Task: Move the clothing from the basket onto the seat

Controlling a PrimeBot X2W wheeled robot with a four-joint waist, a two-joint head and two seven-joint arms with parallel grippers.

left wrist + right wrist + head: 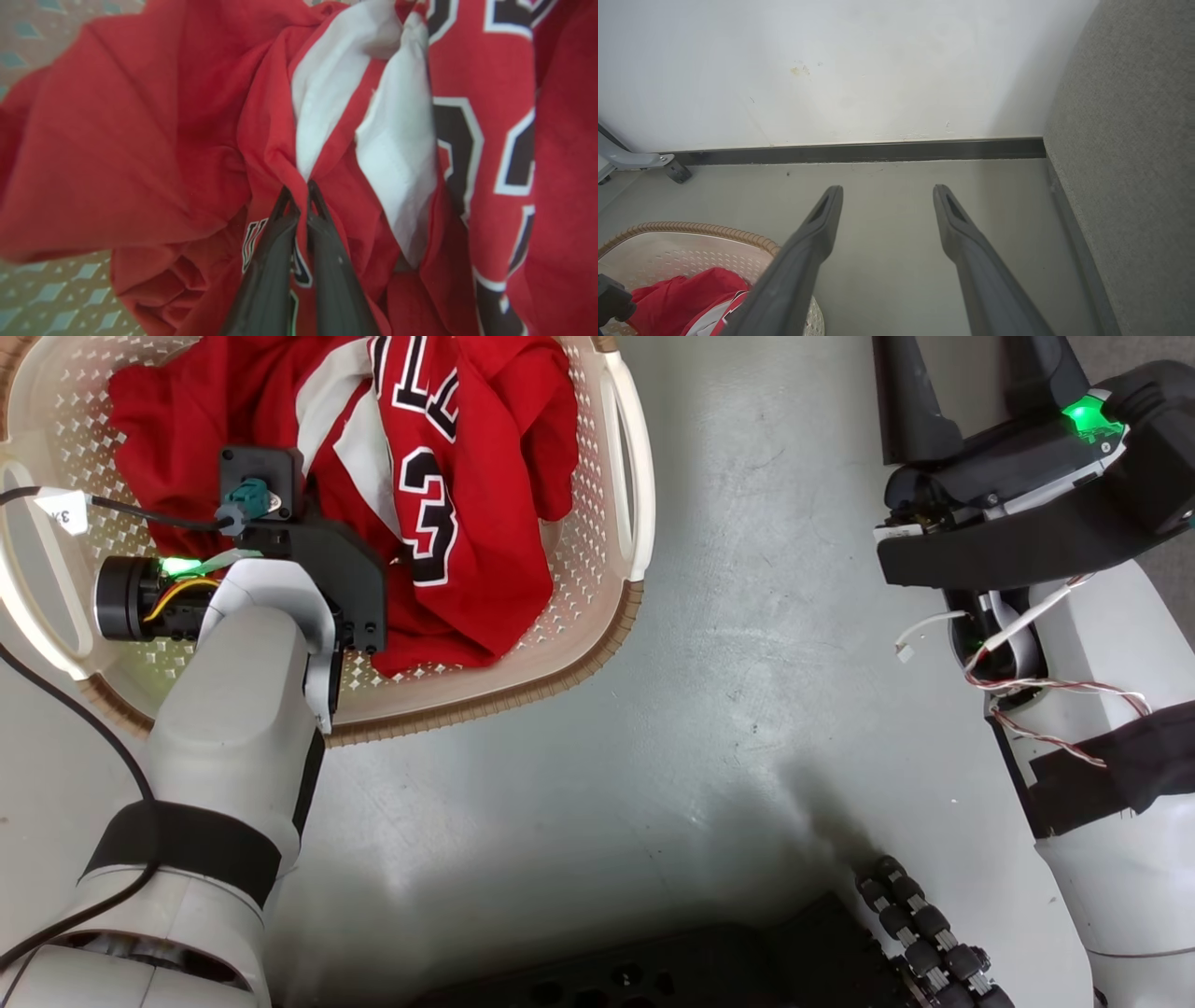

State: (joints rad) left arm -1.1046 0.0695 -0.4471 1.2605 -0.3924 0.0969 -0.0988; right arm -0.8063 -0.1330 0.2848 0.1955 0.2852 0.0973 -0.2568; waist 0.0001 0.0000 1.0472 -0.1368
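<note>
Clothing (485,523), red with white trim, heaped in the basket (583,616), one fold clenched by the left gripper (296,191), which should lift straight up clear of the rim; right gripper (887,196) hangs spread near the seat (1134,163).

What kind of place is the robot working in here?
Probably an indoor room arranged like a home: a laundry basket of red clothing stands on a smooth grey floor, a grey fabric sofa is nearby, and a white wall has a dark baseboard.
</note>
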